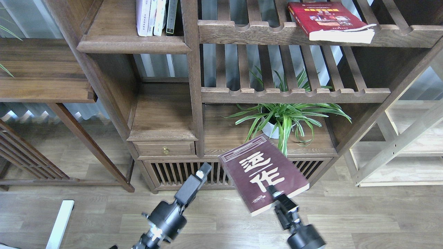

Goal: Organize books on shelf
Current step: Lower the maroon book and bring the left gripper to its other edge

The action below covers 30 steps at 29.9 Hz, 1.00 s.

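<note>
Maroon book (264, 174) held low in front of the cabinet, out over the floor (363, 214), clear of every shelf board. Right tool (273, 191) clamped on its near bottom edge, one finger visible across the cover, other presumably under it. Cover up, tilted, white characters legible; gripped by the edge prob. so the rest stays free for a handover or regrip before going upright.

Left tool (200, 172) just beside the book's left edge, not touching. Fingers seen end-on, dark, w/ a pale tip; apart or together — can't tell. Pointed toward the book, so prob. there to take or steady it.

Target looks like the shelf (114, 46), upper-left compartment w/ solid board and rounded front edge. Upright row (155, 17) already at its right end against the post, incl. pale lavender-white book (143, 19); tops cut off by the frame edge, count uncertain.

Red book (328, 20) flat on top slatted rack (256, 33), toward its right end, one corner overhanging the scalloped front rail; not yet shelved.

Spider plant (283, 119) in white pot on the cabinet top under the lower rack; pot mostly hidden by leaves.

Both arms cut off at bottom edge; wrists only. Underside of maroon book and lower finger hidden. Small print on cover unreadable, slightly blurred.
</note>
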### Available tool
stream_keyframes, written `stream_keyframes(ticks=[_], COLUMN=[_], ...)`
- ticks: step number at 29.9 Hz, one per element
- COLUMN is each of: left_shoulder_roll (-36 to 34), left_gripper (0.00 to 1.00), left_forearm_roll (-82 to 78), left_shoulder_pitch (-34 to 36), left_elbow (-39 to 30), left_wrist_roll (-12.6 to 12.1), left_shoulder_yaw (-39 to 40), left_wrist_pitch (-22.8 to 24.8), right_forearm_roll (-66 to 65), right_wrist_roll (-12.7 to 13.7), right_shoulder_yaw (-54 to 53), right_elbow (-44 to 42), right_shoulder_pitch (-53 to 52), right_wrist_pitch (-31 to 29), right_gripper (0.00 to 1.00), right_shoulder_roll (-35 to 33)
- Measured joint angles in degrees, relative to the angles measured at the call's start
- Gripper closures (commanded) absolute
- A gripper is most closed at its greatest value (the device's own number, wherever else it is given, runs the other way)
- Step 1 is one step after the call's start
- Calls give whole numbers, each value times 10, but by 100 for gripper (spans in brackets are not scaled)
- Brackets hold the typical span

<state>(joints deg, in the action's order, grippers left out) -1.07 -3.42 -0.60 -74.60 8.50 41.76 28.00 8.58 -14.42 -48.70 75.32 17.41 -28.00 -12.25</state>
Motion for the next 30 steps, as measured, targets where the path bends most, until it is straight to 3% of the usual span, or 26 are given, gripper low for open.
stream_keyframes(ticks=[13, 23, 30], left_shoulder_roll=[-101, -178, -192], left_gripper=[1, 1, 1], left_forearm_roll=[80, 154, 182], left_shoulder_pitch=[-112, -133, -130], left_elbow=[-122, -129, -129], left_wrist_roll=[-33, -34, -34], left_shoulder_yaw=[34, 38, 35], left_wrist_pitch=[0, 0, 0], right_forearm_roll=[-22, -39, -48], right_wrist_roll=[0, 1, 1], right_shoulder_yaw=[22, 78, 120], right_elbow=[0, 0, -2], right_shoulder_pitch=[-19, -42, -71], right_wrist_pitch=[0, 0, 0], right_gripper=[98, 98, 97], right_shoulder_roll=[48, 86, 120])
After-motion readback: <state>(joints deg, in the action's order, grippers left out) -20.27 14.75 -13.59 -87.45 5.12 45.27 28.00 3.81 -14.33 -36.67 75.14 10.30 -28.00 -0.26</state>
